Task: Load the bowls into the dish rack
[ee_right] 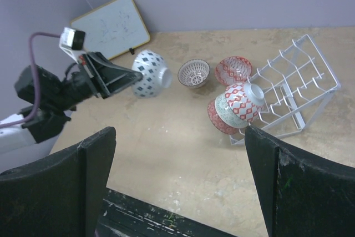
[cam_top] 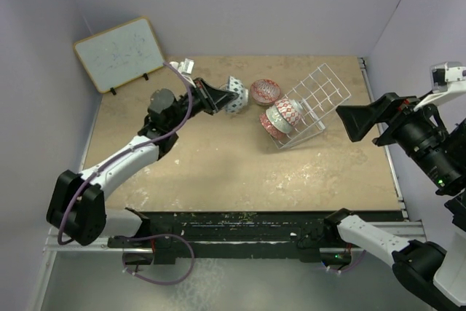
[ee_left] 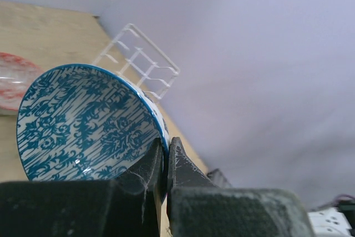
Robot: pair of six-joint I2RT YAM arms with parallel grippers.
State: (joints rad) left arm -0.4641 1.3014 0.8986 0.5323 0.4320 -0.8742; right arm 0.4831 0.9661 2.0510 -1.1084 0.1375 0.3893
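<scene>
My left gripper (cam_top: 220, 97) is shut on the rim of a blue-patterned bowl (cam_top: 235, 95), which hangs on its side above the table; one finger is inside the rim (ee_left: 148, 162) and one outside. The white wire dish rack (cam_top: 318, 100) stands tilted at the back right. Three bowls (ee_right: 239, 102) lean on edge against its near end: a red-diamond one, a pale green one (ee_right: 224, 112) and a red one (ee_right: 213, 119). A red bowl (cam_top: 265, 92) and a grey lattice bowl (ee_right: 193, 73) rest upright on the table. My right gripper (ee_right: 186, 187) hovers open, well clear of everything.
A wood-framed whiteboard (cam_top: 121, 52) leans against the back left wall. Walls close in the tan table (cam_top: 218, 172) on three sides. The black rail (cam_top: 240, 234) with the arm bases runs along the near edge.
</scene>
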